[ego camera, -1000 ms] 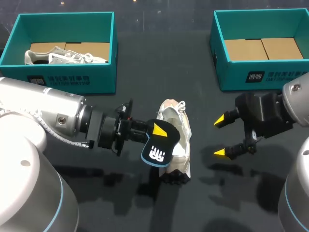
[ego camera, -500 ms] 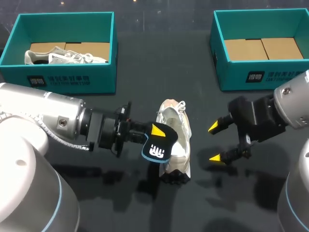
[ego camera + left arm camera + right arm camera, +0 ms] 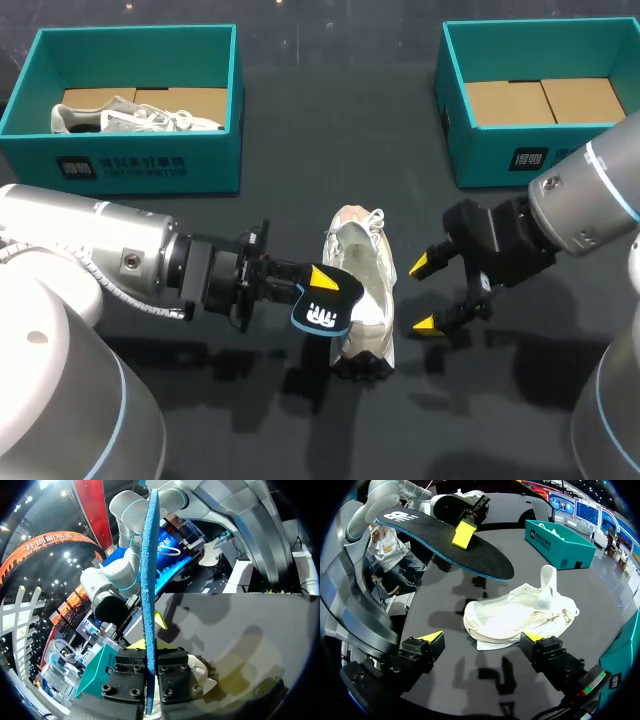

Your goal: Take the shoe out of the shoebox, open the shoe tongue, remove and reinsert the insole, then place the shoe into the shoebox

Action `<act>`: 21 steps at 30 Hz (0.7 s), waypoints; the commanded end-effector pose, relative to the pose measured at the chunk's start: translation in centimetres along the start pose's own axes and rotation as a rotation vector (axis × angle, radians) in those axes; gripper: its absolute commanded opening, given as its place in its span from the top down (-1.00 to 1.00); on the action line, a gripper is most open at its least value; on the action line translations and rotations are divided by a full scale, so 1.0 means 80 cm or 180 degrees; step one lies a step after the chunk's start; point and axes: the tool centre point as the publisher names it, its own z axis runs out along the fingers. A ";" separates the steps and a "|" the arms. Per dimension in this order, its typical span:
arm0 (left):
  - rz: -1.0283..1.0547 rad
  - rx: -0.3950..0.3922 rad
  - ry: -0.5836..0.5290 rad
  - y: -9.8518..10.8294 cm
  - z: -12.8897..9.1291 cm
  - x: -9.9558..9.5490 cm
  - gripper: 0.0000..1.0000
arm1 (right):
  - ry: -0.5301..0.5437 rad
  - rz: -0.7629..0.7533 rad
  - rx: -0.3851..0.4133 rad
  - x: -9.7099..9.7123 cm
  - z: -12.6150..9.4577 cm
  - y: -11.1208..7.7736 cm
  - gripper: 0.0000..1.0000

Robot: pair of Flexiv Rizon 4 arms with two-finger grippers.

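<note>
A white shoe [image 3: 365,285] lies on the dark table, toe toward the boxes; in the right wrist view the shoe [image 3: 512,615] has its tongue standing up. My left gripper [image 3: 318,285] is shut on a black, blue-edged insole [image 3: 322,312], held just left of and above the shoe. In the left wrist view the insole [image 3: 148,580] shows edge-on between the fingers of that gripper [image 3: 150,672]. My right gripper [image 3: 424,294] stands open just right of the shoe, empty. From its own wrist, the right gripper [image 3: 484,639] straddles the shoe's side, with the insole [image 3: 445,542] hovering beyond.
A teal shoebox [image 3: 150,165] at the back left holds another white shoe [image 3: 130,117]. A second teal shoebox [image 3: 490,150] at the back right shows only its cardboard floor. The left box [image 3: 560,542] also shows in the right wrist view.
My right gripper has moved left, closer to the shoe, still open. The left gripper has drawn the insole slightly down and back toward the left.
</note>
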 end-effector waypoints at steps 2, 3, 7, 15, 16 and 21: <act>-0.0012 0.0012 0.0023 0.005 0.004 -0.001 1.00 | -0.0224 -0.0023 0.0089 -0.005 0.025 -0.003 -1.00; -0.0012 0.0012 0.0023 0.005 0.004 -0.001 1.00 | -0.0224 -0.0023 0.0089 -0.005 0.025 -0.003 -1.00; -0.0012 0.0012 0.0023 0.005 0.004 -0.001 1.00 | -0.0224 -0.0023 0.0089 -0.005 0.025 -0.003 -1.00; -0.0004 -0.0010 0.0087 0.009 0.013 0.007 1.00 | -0.0248 0.0043 0.0264 -0.012 0.033 -0.008 -1.00; -0.0002 -0.0009 0.0092 0.009 0.014 0.008 1.00 | -0.0243 0.0056 0.0283 -0.015 0.034 -0.010 -1.00; 0.0002 -0.0015 0.0111 0.010 0.017 0.013 1.00 | -0.0268 0.0089 0.0393 -0.028 0.033 -0.021 -1.00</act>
